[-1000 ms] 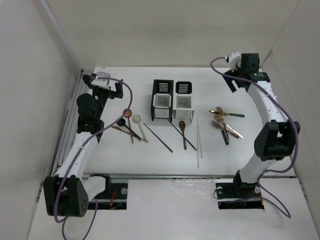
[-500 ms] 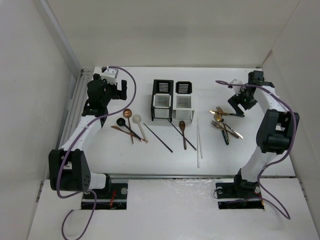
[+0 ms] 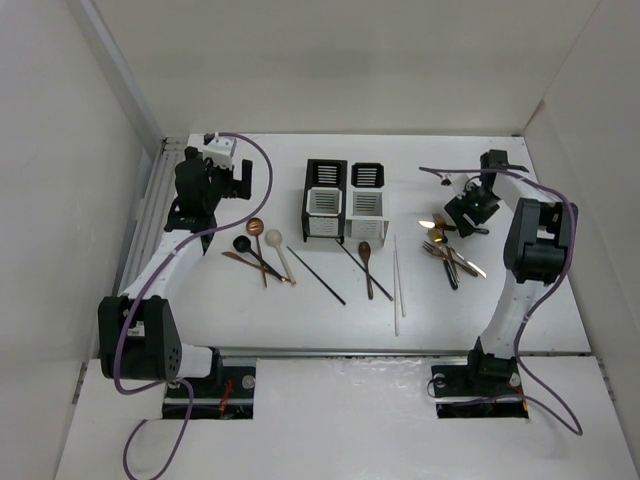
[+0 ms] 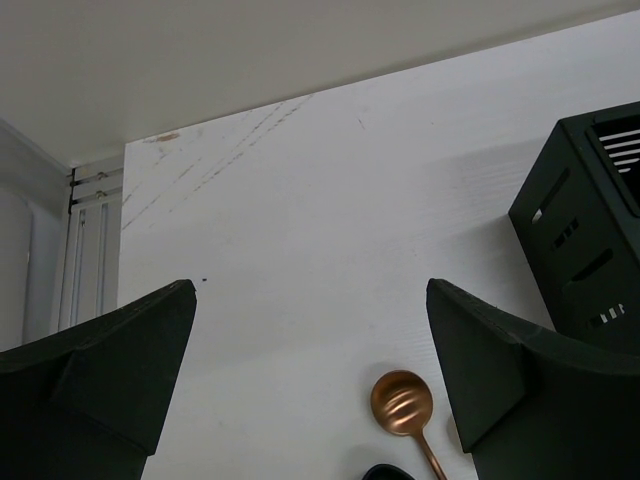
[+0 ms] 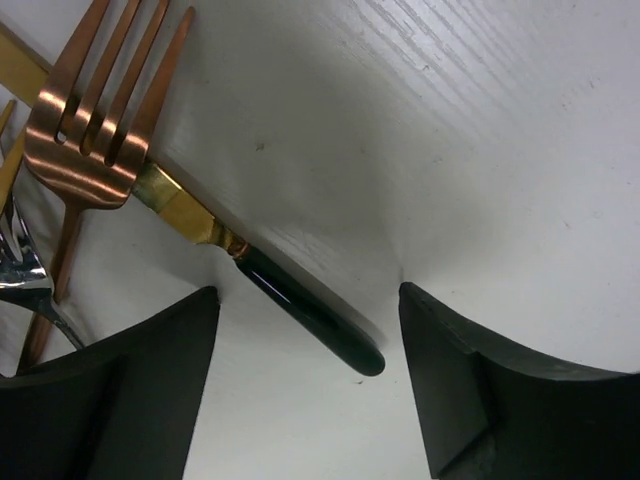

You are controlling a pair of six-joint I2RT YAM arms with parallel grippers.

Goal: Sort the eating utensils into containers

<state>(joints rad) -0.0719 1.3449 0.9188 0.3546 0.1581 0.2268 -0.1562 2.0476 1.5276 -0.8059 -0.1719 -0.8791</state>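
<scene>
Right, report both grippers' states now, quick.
Left gripper: open, holding nothing.
Right gripper: open, holding nothing, its fingers on either side of a black utensil handle.

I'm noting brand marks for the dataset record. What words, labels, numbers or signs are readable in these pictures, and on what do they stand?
None: no word, number or sign can be read in any view.
The caddies, the copper fork, the black-handled utensil, the copper spoon and the table show plain surfaces with no lettering.
Any marks on the arms are too small to tell from above.
</scene>
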